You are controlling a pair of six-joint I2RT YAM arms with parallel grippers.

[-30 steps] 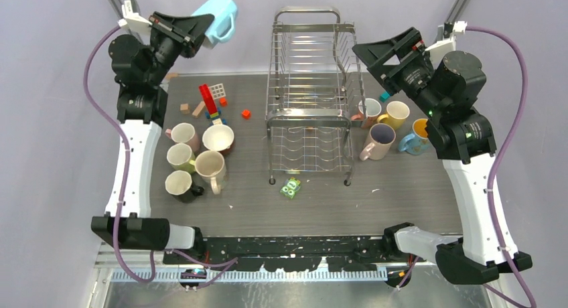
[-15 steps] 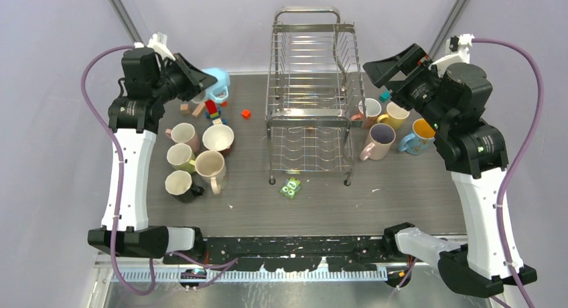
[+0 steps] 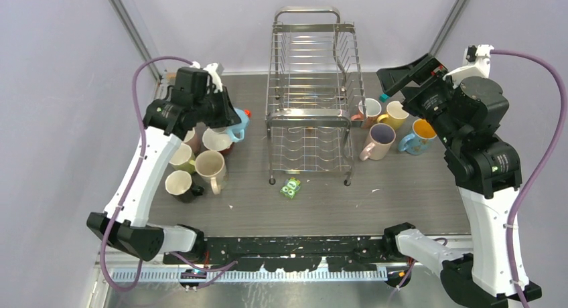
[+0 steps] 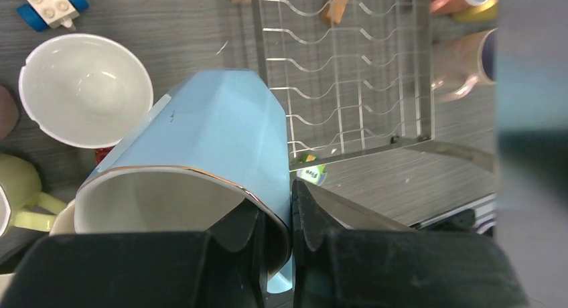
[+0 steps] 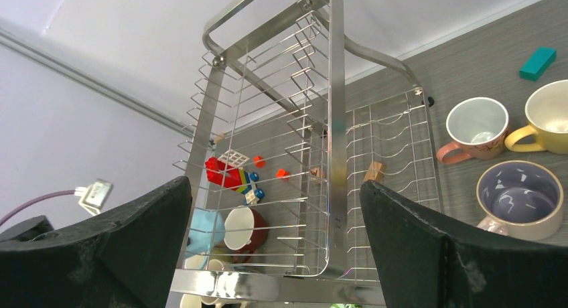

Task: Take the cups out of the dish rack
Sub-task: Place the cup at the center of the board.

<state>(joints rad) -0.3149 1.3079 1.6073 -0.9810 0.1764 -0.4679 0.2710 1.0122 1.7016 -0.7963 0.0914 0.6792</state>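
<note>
My left gripper [image 4: 289,211] clamps the rim of a glossy, faceted light blue mug [image 4: 221,127], centre frame, left of the silver wire dish rack [image 4: 348,73]. My right gripper [image 5: 278,241] gapes wide, empty.

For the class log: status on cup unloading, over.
Left gripper shut on light blue mug. Right gripper open, empty. No mugs seen in dish rack. Dark red mug close beside.

A robot lab cell: plain lilac walls [image 3: 53,67], metal corner posts [image 3: 130,27], grey test table [image 3: 402,201].
</note>
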